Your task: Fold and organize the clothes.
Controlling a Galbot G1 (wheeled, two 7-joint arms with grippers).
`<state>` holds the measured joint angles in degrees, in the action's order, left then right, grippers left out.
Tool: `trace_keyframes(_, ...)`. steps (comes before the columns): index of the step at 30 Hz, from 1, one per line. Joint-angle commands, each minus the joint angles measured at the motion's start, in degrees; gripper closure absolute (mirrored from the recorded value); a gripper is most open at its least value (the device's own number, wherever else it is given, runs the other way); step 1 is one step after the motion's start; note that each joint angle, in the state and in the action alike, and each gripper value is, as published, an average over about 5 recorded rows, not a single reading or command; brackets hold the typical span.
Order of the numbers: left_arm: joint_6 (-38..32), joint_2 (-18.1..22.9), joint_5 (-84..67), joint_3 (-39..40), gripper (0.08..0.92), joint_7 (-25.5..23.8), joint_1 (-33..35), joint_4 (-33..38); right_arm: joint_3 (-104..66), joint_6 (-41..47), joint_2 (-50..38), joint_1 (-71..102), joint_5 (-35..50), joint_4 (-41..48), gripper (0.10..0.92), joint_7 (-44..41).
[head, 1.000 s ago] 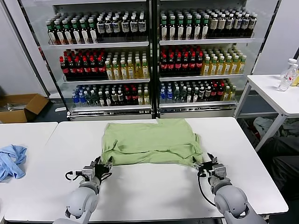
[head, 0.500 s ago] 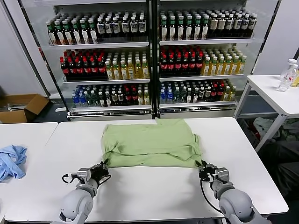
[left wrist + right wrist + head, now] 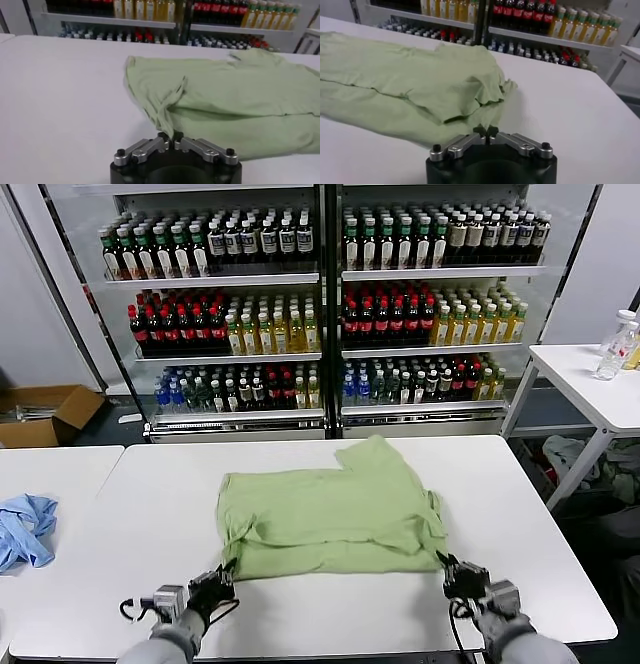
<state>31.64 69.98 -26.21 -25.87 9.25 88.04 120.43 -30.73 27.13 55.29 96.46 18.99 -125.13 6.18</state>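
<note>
**Both grippers pinch the shirt's near hem**

The green shirt (image 3: 335, 509) lies folded mid-table (image 3: 560, 574), its far edge toward the back edge (one sleeve juts there). Left gripper (image 3: 215, 587) and right gripper (image 3: 452, 572) sit near the front edge, each clamped on a hem corner.

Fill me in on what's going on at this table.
A two-armed robot is folding a light green shirt on a white table. The shirt lies partly folded, with one part sticking out at its far edge. The left pincer and right pincer are shut on the shirt's two near corners, low over the table close to the robot. A blue garment lies on the neighbouring table to the left.
</note>
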Motion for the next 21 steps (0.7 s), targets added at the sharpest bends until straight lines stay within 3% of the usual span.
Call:
trace_keyframes(1, 0.7, 0.6, 5.5, -4.1, 0.898, -0.2, 17.8, 14.6, -7.0, 0.6, 0.1, 14.2, -6.4, -7.8, 0.845, -0.4)
trace_keyframes(6, 1.3, 0.7, 5.3, -4.8, 0.873, -0.3, 17.9, 16.9, -8.9, -2.6, -1.5, 11.5, -2.8, -11.0, 0.708, 0.1)
trace_keyframes(12, -1.0, 0.3, 3.3, -7.1, 0.713, -1.6, 11.2, 18.1, -7.8, -6.8, -2.8, 1.2, 8.9, -13.8, 0.534, 3.7)
trace_keyframes(16, -0.7, -2.2, -0.3, -7.8, 0.6, -1.6, 0.1, 9.8, 0.0, -1.4, -4.7, -16.5, 12.9, -3.4, 0.413, 6.0)
trace_keyframes(21, 0.7, -4.7, -2.8, -2.9, 0.453, -0.7, -16.2, -6.6, 14.8, 4.5, -2.7, -40.8, 18.5, 14.9, 0.285, 8.2)
